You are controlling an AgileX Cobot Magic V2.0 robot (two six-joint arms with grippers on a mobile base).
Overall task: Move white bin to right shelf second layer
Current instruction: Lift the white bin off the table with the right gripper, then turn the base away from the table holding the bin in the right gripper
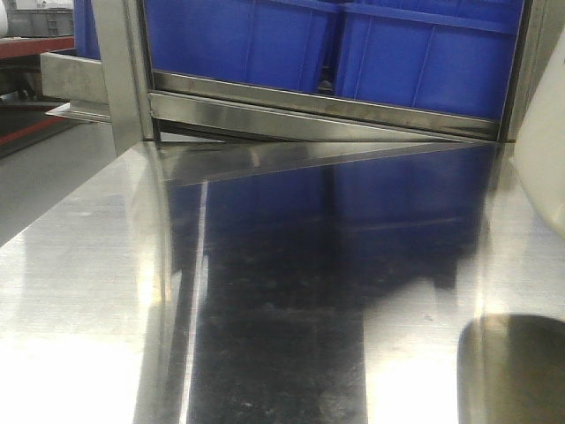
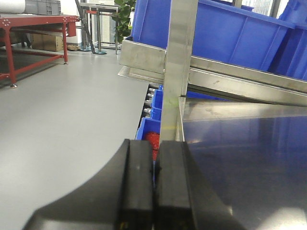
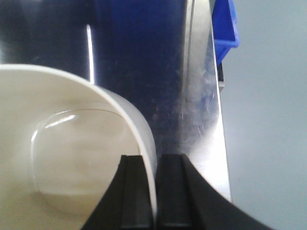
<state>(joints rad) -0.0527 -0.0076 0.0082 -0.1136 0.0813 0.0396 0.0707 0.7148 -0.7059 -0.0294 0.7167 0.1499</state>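
The black left gripper point(image 2: 154, 165) has its jaws pressed flat together. The black right gripper point(image 3: 156, 175) pinches the wall of a cream-white glossy plastic bin point(image 3: 62, 143) between its jaws.

Blue crates point(image 1: 424, 53) sit on the steel shelf point(image 1: 309, 108).

The left gripper point(image 2: 154, 148) and right gripper point(image 3: 156, 160) look alike: matte black, with two flat rectangular fingers point(image 2: 140, 177) flaring into a broad curved base
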